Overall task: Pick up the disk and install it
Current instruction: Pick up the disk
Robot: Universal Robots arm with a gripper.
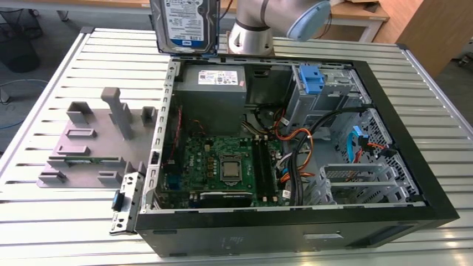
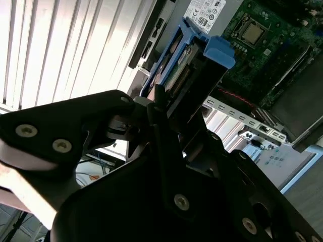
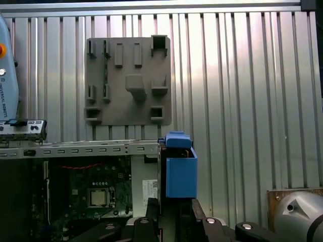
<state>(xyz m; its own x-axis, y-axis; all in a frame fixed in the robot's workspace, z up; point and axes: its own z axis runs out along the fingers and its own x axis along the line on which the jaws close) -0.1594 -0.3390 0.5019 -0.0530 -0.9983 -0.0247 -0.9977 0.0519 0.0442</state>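
Closest in, the black hand (image 2: 164, 101) is clenched on the disk (image 2: 186, 65), holding it on edge in the air. It hangs over the open computer case (image 1: 296, 221), near the power supply (image 1: 214, 77), toward the surface's (image 1: 88, 55) far edge.

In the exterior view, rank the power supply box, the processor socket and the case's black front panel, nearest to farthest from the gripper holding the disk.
1. Power supply box, just below the disk the gripper holds.
2. Processor socket, on the motherboard.
3. Black front panel, at the exterior view's lower edge.
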